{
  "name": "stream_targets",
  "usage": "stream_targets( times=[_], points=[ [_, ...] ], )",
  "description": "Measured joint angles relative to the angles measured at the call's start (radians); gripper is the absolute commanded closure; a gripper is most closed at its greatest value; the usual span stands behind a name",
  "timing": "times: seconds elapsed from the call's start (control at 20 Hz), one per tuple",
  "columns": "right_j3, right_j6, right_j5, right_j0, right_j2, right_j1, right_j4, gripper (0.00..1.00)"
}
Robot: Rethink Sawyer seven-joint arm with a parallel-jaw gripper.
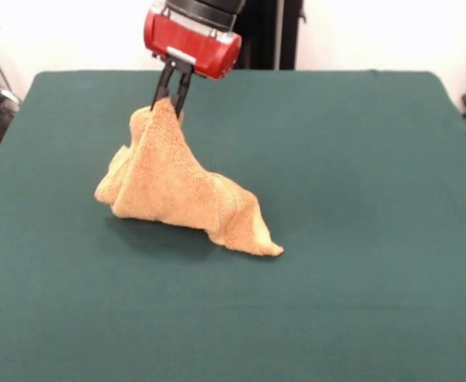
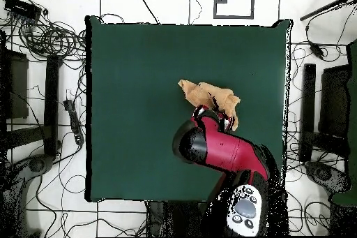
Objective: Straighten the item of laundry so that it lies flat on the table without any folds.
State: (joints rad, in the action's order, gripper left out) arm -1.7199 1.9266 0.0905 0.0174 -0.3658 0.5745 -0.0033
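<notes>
Green worktop (image 1: 360,159) mostly bare; towel (image 1: 177,187) bunched, tented, far from flat. Fingers (image 1: 170,99) pinch its peak, lifted. Spreading and flattening all remain.

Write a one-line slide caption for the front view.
Sawyer gripper pinches the orange-tan towel by one peak, lifting it into a tent while its lower edges rest crumpled on the green table.

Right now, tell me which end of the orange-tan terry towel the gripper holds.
The raised peak of the orange-tan terry towel: the gripper pinches it above the green felt table, while the low, pointed end lies on the cloth.
</notes>
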Motion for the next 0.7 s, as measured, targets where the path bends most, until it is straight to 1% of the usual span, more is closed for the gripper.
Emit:
stream_targets(
  times=[0.2,0.35,0.4,0.5,0.7],
  points=[
    [0.000,0.000,0.009,0.004,0.008,-0.003,0.000,0.00],
    [0.004,0.000,0.046,0.011,0.023,-0.003,0.000,0.00],
    [0.012,0.000,0.090,0.010,0.024,-0.003,0.001,0.00],
    [0.017,0.000,0.116,0.010,0.024,-0.002,0.001,0.00],
    [0.034,0.000,0.210,0.000,0.024,0.008,0.000,0.00]
  ],
)
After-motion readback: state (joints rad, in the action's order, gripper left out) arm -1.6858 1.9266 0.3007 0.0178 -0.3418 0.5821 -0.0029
